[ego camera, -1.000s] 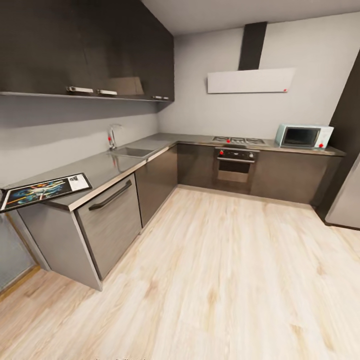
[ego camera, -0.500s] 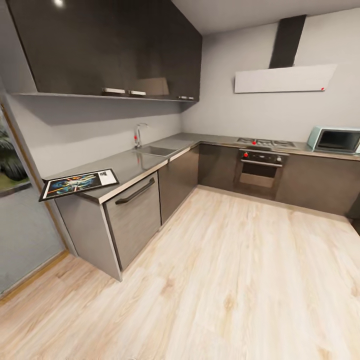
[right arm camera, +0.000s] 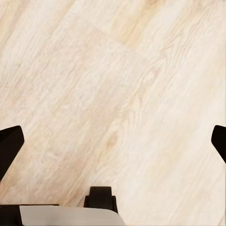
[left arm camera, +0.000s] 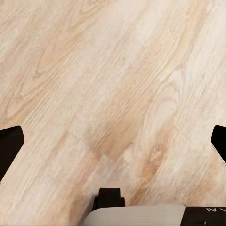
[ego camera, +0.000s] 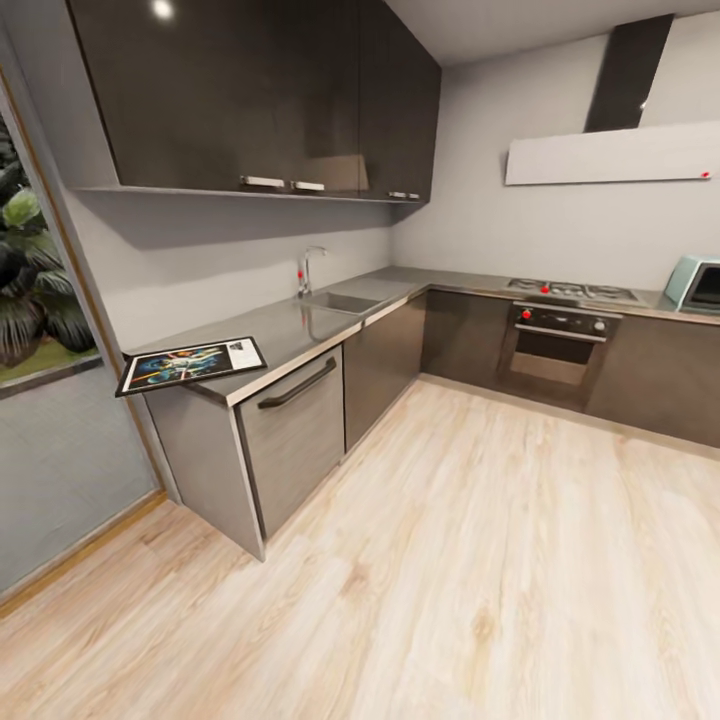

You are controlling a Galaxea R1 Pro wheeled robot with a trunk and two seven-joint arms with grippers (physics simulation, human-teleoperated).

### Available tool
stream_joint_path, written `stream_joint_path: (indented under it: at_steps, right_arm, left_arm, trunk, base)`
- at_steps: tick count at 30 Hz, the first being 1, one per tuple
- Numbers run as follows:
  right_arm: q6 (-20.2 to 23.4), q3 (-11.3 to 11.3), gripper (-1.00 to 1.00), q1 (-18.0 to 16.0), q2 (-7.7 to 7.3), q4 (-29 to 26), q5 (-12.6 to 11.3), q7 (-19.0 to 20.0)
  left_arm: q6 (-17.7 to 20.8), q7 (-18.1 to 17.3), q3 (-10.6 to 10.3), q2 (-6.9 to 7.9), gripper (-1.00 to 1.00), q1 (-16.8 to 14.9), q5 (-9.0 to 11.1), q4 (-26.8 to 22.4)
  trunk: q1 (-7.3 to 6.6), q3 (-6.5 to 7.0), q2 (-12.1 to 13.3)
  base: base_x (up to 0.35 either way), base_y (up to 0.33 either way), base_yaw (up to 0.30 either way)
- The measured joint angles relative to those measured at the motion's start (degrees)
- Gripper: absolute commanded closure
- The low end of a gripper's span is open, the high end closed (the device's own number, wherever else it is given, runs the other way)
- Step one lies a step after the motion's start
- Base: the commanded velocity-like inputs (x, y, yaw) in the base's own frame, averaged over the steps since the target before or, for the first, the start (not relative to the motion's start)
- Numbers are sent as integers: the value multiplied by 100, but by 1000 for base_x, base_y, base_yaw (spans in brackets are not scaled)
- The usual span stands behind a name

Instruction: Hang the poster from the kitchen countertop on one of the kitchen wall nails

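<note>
Poster (ego camera: 192,364) lying flat at ten o'clock on countertop (ego camera: 300,330) end, overhanging its edge, well apart from robot. Left gripper (left arm camera: 113,141) and right gripper (right arm camera: 113,141) hanging wide, empty, facing floor (ego camera: 450,560), likely parked for driving.

The head camera has swung left: the poster (ego camera: 191,364) and worktop (ego camera: 300,335) now sit further right in view, the microwave (ego camera: 697,285) is cut by the right edge, and a window with plants (ego camera: 30,270) has appeared at left.

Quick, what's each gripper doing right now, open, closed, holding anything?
Left gripper: open, holding nothing, above the wood floor.
Right gripper: open, holding nothing, above the floor too.
</note>
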Motion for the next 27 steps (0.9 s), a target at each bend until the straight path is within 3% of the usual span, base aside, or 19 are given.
stream_joint_path:
  at_steps: [15,27]
  right_arm:
    - [-1,5,-100,0,-10,2,3,1]
    - [-6,3,-100,0,0,-2,3,-7]
  left_arm:
    - [2,-3,7,6,-100,0,4,-2]
    - [1,-3,6,7,-100,0,3,-1]
  trunk:
    - [0,0,0]
    - [1,0,0]
  base:
    - [311,164,1]
    - [69,38,196]
